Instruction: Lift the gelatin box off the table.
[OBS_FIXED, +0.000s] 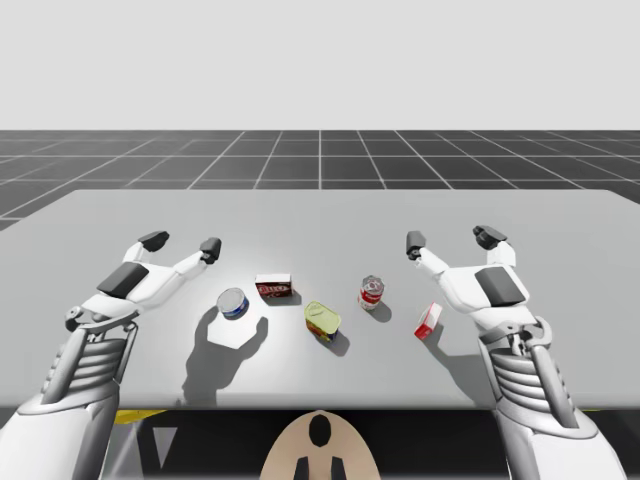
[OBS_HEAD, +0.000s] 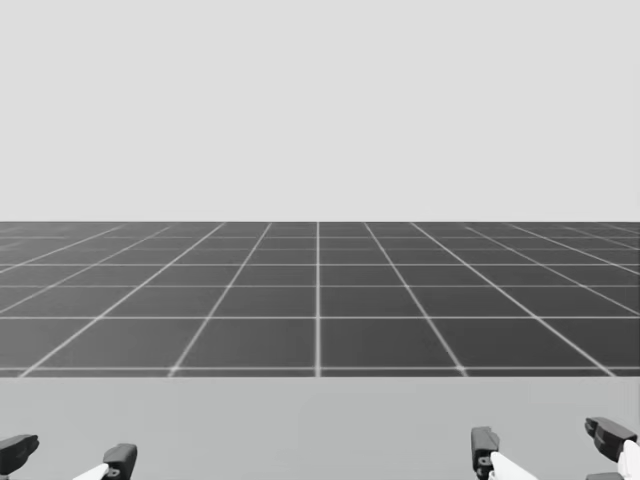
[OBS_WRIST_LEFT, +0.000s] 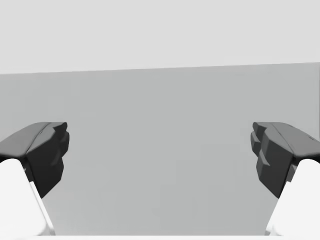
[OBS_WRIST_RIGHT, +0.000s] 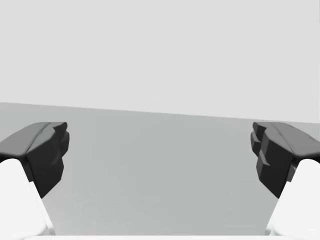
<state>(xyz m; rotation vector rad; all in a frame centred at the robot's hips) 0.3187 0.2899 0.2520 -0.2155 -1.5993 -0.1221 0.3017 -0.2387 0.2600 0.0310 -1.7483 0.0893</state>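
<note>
Tabletop (OBS_FIXED: 330, 215) has the gelatin box (OBS_FIXED: 428, 321) sitting untouched, left gripper (OBS_FIXED: 182, 244) and right gripper (OBS_FIXED: 452, 240) both wide open, so the whole lift's left to do.

On the grey flat surface (OBS_FIXED: 320, 220), from the robot's left to right, stand a blue-topped metal can (OBS_FIXED: 232, 303), a dark red cardboard box (OBS_FIXED: 274, 289) slightly behind it, a yellow-green low tin (OBS_FIXED: 322, 320) nearer the front, a red-and-white metal can (OBS_FIXED: 371, 293), and a small red-and-white cardboard box (OBS_FIXED: 428, 321).

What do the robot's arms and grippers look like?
The left arm and right arm have white shells, ribbed grey forearms and dark grey hand panels. The left gripper and right gripper have two white fingers with blocky dark grey tips.
</note>
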